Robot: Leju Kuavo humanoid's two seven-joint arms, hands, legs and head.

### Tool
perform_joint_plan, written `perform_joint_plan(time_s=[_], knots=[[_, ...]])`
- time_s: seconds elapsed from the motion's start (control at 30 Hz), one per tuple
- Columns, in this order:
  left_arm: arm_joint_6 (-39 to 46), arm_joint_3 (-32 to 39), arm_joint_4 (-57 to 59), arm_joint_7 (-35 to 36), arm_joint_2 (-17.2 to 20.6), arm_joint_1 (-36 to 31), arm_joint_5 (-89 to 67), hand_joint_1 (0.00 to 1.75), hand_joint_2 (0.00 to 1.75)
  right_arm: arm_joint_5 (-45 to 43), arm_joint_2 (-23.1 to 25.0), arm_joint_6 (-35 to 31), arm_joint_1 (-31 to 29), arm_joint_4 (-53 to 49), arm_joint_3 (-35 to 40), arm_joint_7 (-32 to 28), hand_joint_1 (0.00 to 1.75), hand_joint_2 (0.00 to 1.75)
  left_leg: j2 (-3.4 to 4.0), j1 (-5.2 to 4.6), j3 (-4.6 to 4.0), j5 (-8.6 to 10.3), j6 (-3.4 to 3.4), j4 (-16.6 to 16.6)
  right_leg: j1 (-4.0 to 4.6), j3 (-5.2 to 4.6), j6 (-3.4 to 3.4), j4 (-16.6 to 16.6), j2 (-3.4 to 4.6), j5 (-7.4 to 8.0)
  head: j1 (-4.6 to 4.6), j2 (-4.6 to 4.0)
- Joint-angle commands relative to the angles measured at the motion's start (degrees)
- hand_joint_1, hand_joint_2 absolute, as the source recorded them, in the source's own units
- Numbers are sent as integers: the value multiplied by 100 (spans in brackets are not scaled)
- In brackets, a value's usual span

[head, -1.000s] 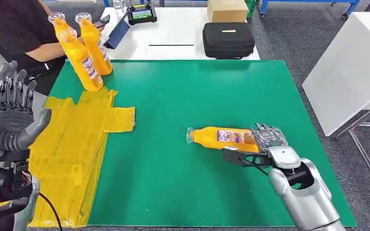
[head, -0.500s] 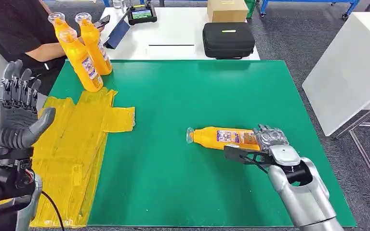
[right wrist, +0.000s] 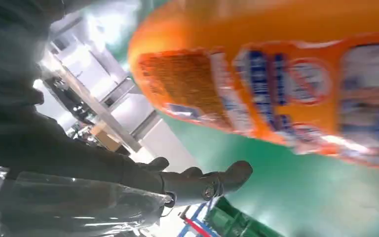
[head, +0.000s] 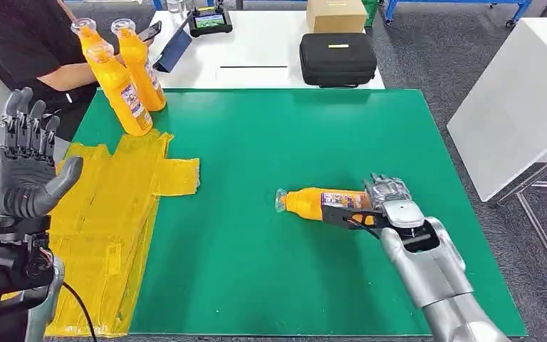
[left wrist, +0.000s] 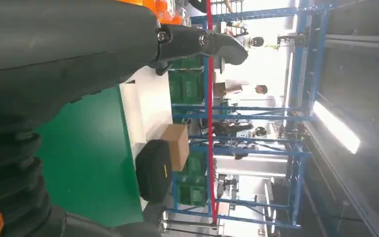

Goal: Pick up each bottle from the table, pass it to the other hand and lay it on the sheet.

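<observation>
Fingers of the right hand (head: 388, 203) are spread open at the base of the orange bottle (head: 320, 202), which is lying on the green mat (head: 271, 142); the grasp is not yet closed. The left hand (head: 25, 167) is waiting spread and empty above the yellow sheet (head: 107, 221), so the pick-up appears in hand, and a firm grip and lift toward that hand come next. White tables (head: 256, 50) and grey floor (head: 427, 50) are surrounding the mat.

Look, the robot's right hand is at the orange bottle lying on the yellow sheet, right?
Not quite. The right hand is at the lying orange bottle, but that bottle lies on the green mat, not on the yellow sheet. The head view shows it.
</observation>
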Motion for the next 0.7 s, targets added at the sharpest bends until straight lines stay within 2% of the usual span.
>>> perform_joint_plan(time_s=[0.03, 0.23, 0.4, 0.43, 0.47, 0.7], knots=[[21, -155, 461, -52, 29, -313, 82, 0, 175, -133, 323, -211, -860, 1729, 510, -246, 0, 175, 7, 3, 9, -2, -11, -1, 2, 9, 1, -3, 2, 0, 0, 0], [28, -196, 465, -52, 38, -331, 92, 0, 175, -345, 421, -266, -958, 2080, 623, -329, 0, 175, 10, 14, 32, -12, -31, -1, 12, 36, 1, -9, -3, -6, 2, 0], [26, -228, 484, -9, -38, -409, 80, 0, 175, -769, 449, -64, -942, 2441, 949, -337, 0, 175, 3, 5, 15, -4, -16, -3, 4, 17, 1, -6, -4, -3, 0, 0], [22, -237, 486, 7, -37, -427, 79, 0, 175, -816, 419, -2, -925, 2444, 1046, -350, 65, 175, 4, 11, 27, -7, -25, -4, 9, 32, 1, -10, -6, -5, 0, 0], [4, -243, 514, 50, -54, -477, 80, 0, 175, -1013, 341, 196, -847, 2380, 1202, -359, 175, 175, -2, 4, 11, -1, -11, -4, 3, 13, 0, -7, -7, -1, 2, 0], [-91, -324, 638, 161, -123, -560, 80, 0, 175, -1511, -29, 462, -520, 1703, 1482, -138, 175, 175, -16, 10, 40, -1, -19, -10, 11, 43, 2, -19, -28, -6, 0, 0]])
